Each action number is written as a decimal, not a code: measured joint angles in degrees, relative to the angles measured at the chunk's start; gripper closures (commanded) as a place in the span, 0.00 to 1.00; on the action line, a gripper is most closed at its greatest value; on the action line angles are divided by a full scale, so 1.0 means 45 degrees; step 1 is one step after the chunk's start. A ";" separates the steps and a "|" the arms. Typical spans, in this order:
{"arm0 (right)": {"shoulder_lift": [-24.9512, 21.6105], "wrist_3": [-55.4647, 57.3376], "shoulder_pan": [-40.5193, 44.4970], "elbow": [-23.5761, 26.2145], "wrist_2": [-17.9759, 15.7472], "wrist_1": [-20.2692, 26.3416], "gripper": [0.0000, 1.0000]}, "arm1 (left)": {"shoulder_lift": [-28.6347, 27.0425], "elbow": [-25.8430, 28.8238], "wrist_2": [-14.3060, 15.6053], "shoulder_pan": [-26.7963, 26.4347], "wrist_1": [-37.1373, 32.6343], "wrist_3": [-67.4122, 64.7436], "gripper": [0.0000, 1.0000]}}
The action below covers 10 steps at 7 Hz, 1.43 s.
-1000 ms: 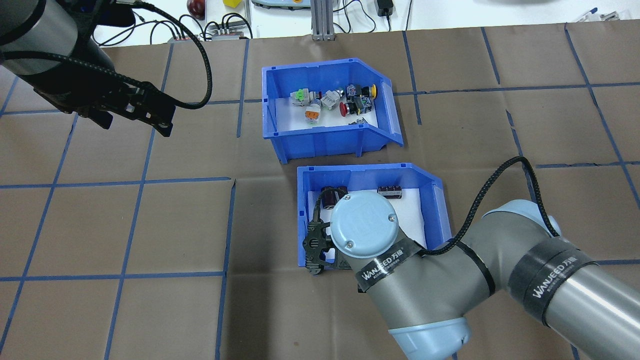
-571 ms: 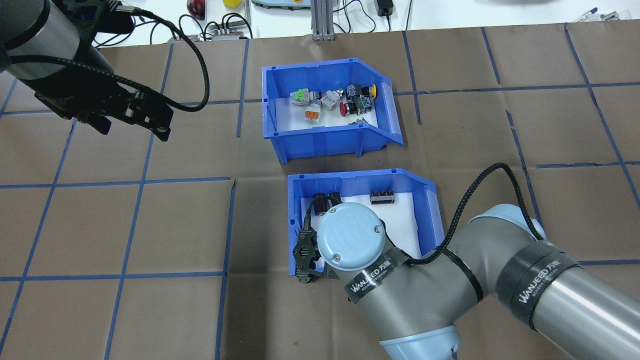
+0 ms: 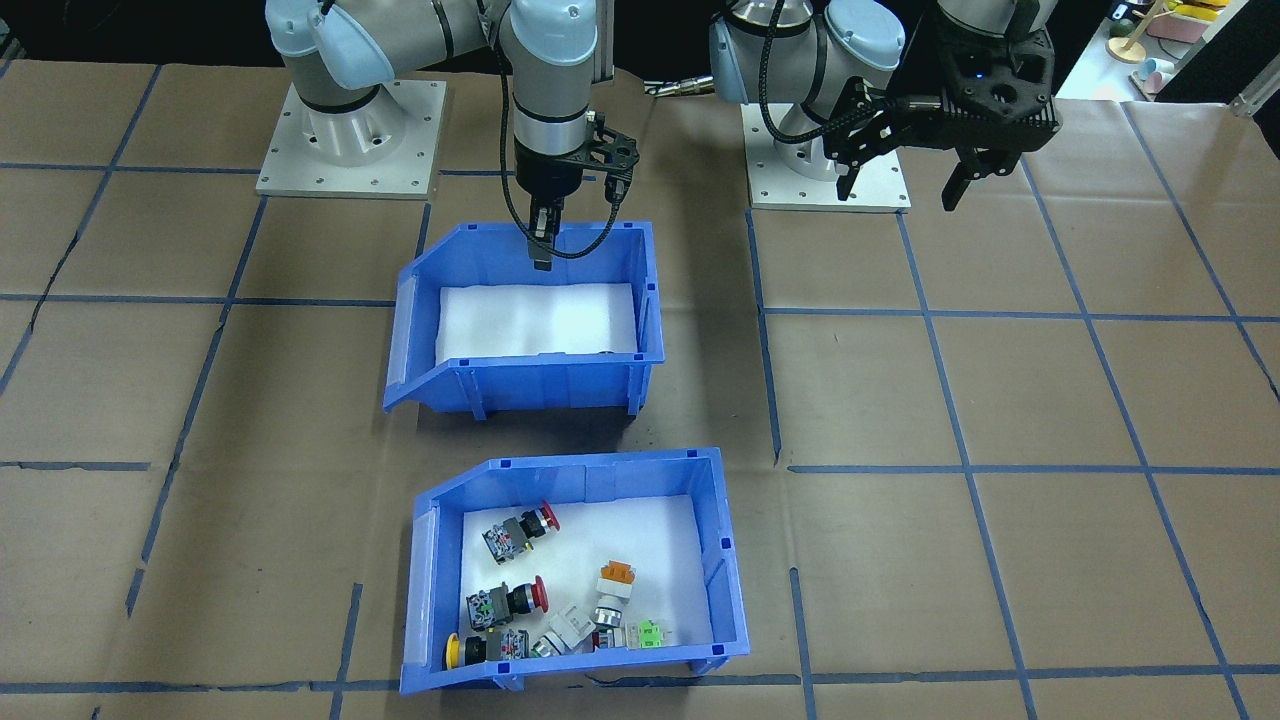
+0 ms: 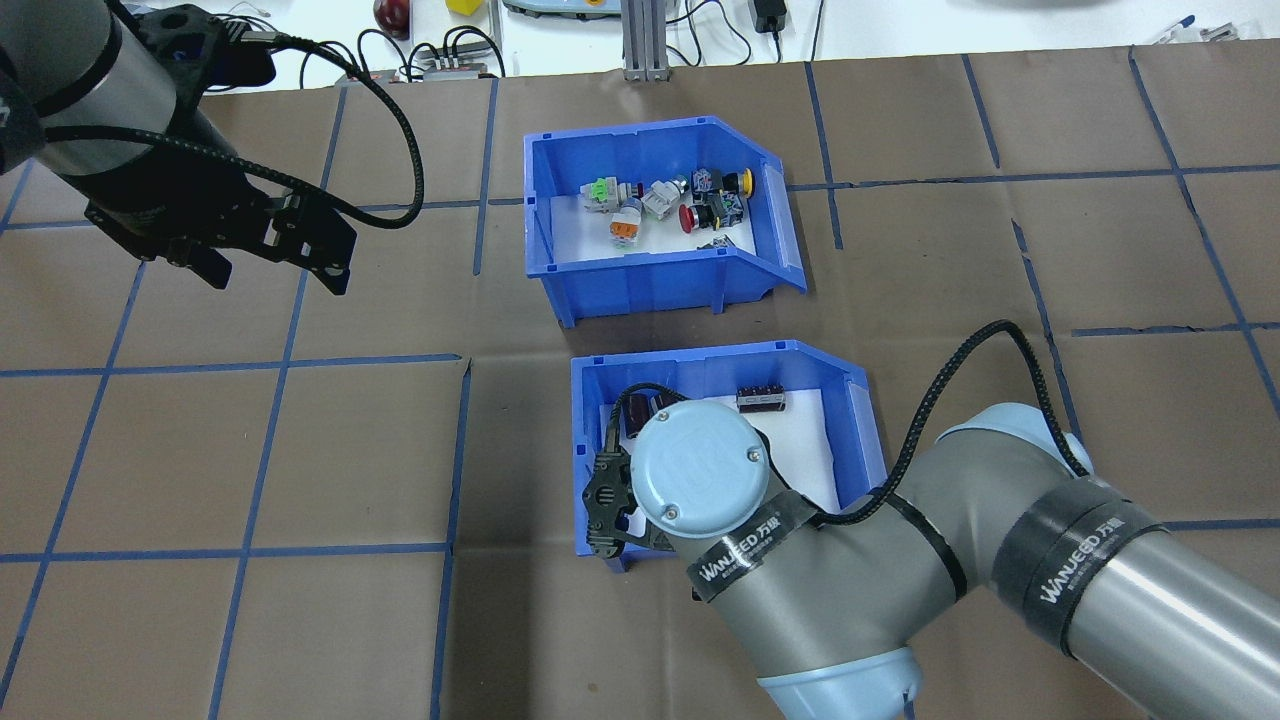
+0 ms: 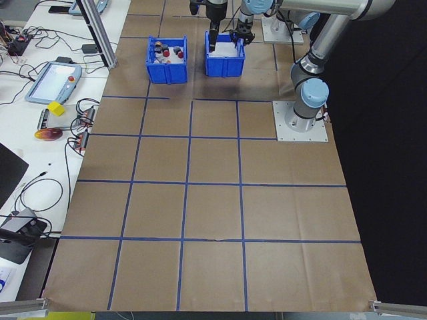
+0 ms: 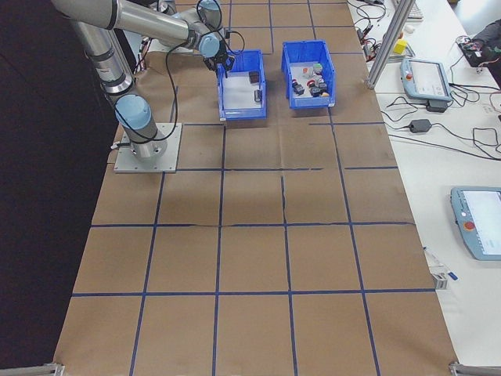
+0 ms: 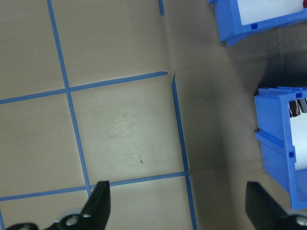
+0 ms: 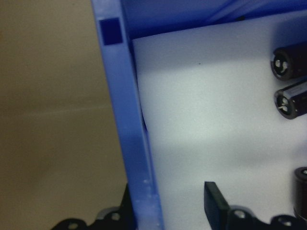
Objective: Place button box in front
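The button box (image 4: 640, 285) is a blue bin with a white liner that holds red, yellow, orange and green button parts. It sits farther from the robot's base, also seen in the front view (image 3: 580, 475). A second blue bin (image 4: 720, 362) with black cylinders lies nearer the base. My right gripper (image 4: 603, 500) straddles that bin's near wall. In the right wrist view its inner finger (image 8: 216, 203) stands apart from the wall (image 8: 136, 158), so it reads as open. My left gripper (image 4: 275, 272) hovers open over bare table, well left of both bins.
Brown paper with a blue tape grid covers the table (image 4: 250, 450). Cables and small devices (image 4: 440, 55) lie past the far edge. The right arm's elbow (image 4: 820, 590) hangs over the table near the second bin. Both arm bases (image 3: 350, 130) stand behind the bins.
The bin with black cylinders slid left and toward the robot together with my right gripper. My left gripper shifted slightly, still open.
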 measured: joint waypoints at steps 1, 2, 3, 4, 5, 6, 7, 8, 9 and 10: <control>-0.0393 -0.0030 -0.0175 -0.0332 -0.0098 0.0649 0.00 | -0.0018 -0.0063 -0.0013 -0.0002 0.0051 -0.0247 0.01; -0.0891 -0.0054 -0.0487 -0.0637 -0.0432 0.1520 0.00 | -0.0049 -0.0087 -0.0010 -0.0029 0.0052 -0.0355 0.01; -0.1403 -0.0085 -0.1057 -0.0825 -0.0898 0.2053 0.00 | -0.0054 -0.0100 0.0006 -0.0059 0.0031 -0.0400 0.01; -0.1863 -0.0111 -0.1900 -0.1101 -0.1222 0.2329 0.00 | -0.0061 -0.0109 0.0018 -0.0076 0.0012 -0.0424 0.01; -0.2178 -0.0122 -0.2845 -0.1564 -0.1356 0.2620 0.00 | -0.0068 -0.0114 0.0024 -0.0087 -0.0003 -0.0434 0.01; -0.2323 -0.0095 -0.3731 -0.2088 -0.1386 0.2920 0.00 | -0.0078 -0.0117 0.0026 -0.0094 -0.0009 -0.0428 0.01; -0.2367 -0.0013 -0.4434 -0.2505 -0.1368 0.3069 0.00 | -0.0087 -0.0118 0.0026 -0.0096 -0.0012 -0.0424 0.01; -0.2359 0.0343 -0.5124 -0.2845 -0.1308 0.3148 0.00 | -0.0098 -0.0125 0.0037 -0.0097 -0.0012 -0.0417 0.01; -0.2348 0.1189 -0.5785 -0.3107 -0.1094 0.3231 0.00 | -0.0115 -0.0131 0.0047 -0.0097 -0.0013 -0.0408 0.01; -0.2334 0.2540 -0.6328 -0.3386 -0.0666 0.3532 0.00 | -0.0126 -0.0142 0.0048 -0.0098 -0.0012 -0.0404 0.01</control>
